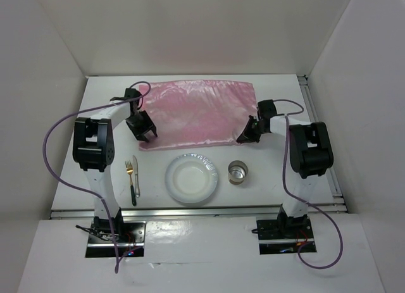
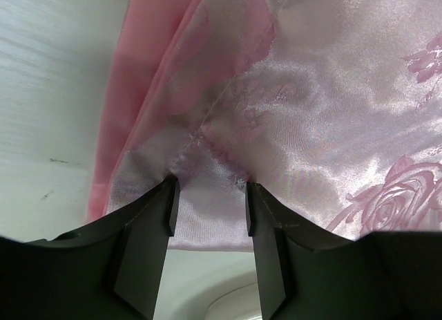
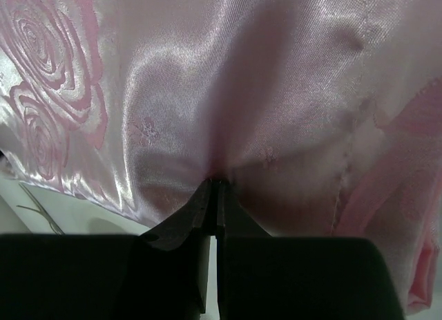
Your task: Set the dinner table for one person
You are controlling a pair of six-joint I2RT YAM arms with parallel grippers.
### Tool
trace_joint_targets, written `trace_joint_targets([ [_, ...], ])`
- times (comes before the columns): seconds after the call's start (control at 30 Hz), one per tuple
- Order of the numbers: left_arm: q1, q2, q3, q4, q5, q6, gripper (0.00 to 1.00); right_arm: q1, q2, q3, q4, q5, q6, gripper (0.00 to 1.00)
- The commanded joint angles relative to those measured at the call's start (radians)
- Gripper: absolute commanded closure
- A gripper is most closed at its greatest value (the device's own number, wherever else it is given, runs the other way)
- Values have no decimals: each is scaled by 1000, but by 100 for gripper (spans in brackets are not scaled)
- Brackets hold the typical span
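Note:
A shiny pink cloth mat (image 1: pixel 197 114) with a rose pattern lies at the back middle of the white dinner table (image 1: pixel 114 103). My left gripper (image 1: pixel 147 135) is open at the mat's near left corner, its jaws standing either side of a raised fold of the hem (image 2: pixel 207 195). My right gripper (image 1: pixel 244 138) is shut on a pinch of the mat (image 3: pixel 228 126) at its near right edge. A white plate (image 1: pixel 192 178), a gold-headed fork (image 1: pixel 131 179), a knife (image 1: pixel 136 174) and a small metal cup (image 1: pixel 238 172) lie in front of the mat.
White walls close in the table at the back and both sides. Metal rails run along the right edge (image 1: pixel 319 135) and the near edge (image 1: pixel 190 209). The plate's rim shows below the left fingers (image 2: pixel 221 299).

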Motion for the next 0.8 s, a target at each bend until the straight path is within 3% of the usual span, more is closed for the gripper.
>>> trace_joint_targets([
  [0.0, 32, 37, 1, -44, -67, 3, 40, 15, 26, -56, -58, 25, 20, 100],
  [0.3, 72, 28, -8, -67, -115, 35, 40, 48, -90, -157, -134, 76, 29, 100],
  [0.77, 83, -132, -233, -40, -156, 17, 42, 48, -178, -271, -157, 123, 81, 100],
])
